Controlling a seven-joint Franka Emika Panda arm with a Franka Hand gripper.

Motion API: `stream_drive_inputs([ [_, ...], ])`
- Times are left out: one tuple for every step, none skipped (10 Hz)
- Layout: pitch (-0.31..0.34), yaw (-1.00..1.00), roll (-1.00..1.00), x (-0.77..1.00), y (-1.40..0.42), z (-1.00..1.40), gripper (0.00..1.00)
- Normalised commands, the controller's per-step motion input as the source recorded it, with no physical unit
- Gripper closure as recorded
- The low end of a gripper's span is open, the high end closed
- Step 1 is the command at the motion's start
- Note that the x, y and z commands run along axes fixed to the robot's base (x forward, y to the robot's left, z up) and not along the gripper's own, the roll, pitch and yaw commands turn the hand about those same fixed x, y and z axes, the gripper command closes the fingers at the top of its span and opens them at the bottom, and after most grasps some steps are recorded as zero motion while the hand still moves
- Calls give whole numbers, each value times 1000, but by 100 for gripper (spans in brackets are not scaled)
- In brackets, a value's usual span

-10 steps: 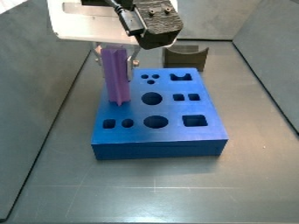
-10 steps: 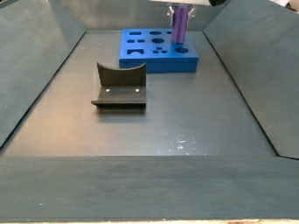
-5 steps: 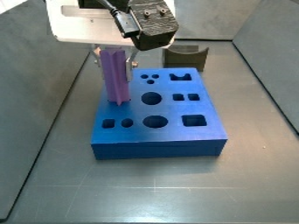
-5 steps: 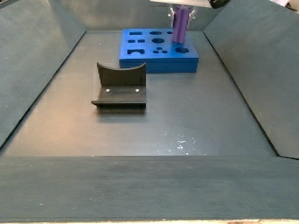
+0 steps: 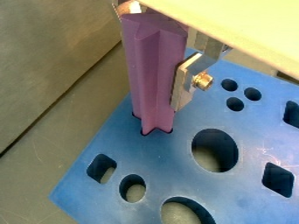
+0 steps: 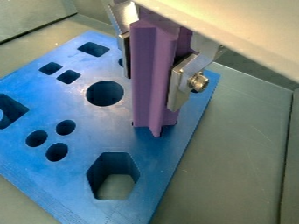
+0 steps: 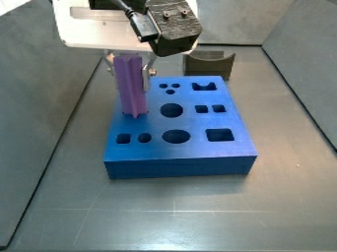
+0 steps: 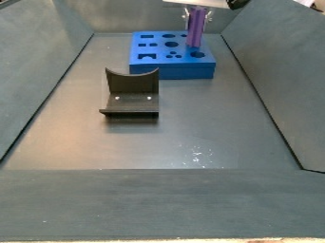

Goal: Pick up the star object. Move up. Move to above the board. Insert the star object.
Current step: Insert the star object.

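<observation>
Star object: the purple star object (image 7: 129, 87) stands upright at about 10 o'clock on the board (image 7: 198, 148), its lower end at or just inside the star hole near the edge.
Pincer: the pincer (image 5: 158, 66) is clenched on the star object's upper part, one silver finger (image 5: 187, 80) flat against a ridge.
Step in hand: insertion, judged as begun.
Doing it well: keep the prism vertical, ridges matched to the cut-out, press straight down, release only once seated.
Bystander: the fixture (image 7: 211, 65) stands beyond the board, at 1 o'clock, well clear.
</observation>
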Motion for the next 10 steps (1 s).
stream_drive_inputs([
  [-99, 14, 157, -34, -66, -1000, 100],
  [-113, 0, 174, 0, -57, -951, 100],
  [-119, 0, 160, 0, -83, -943, 100],
  [-113, 0, 150, 17, -106, -960, 100],
  [-120, 0, 139, 37, -123, -963, 100],
  [-87, 0, 147, 200, -143, -969, 100],
  [0, 0, 160, 526, -91, -969, 100],
  [-10, -109, 61, 163, 0, -94, 100],
  [0, 0, 0, 0, -26, 0, 100],
  [0, 0, -7, 0, 0, 0, 100],
])
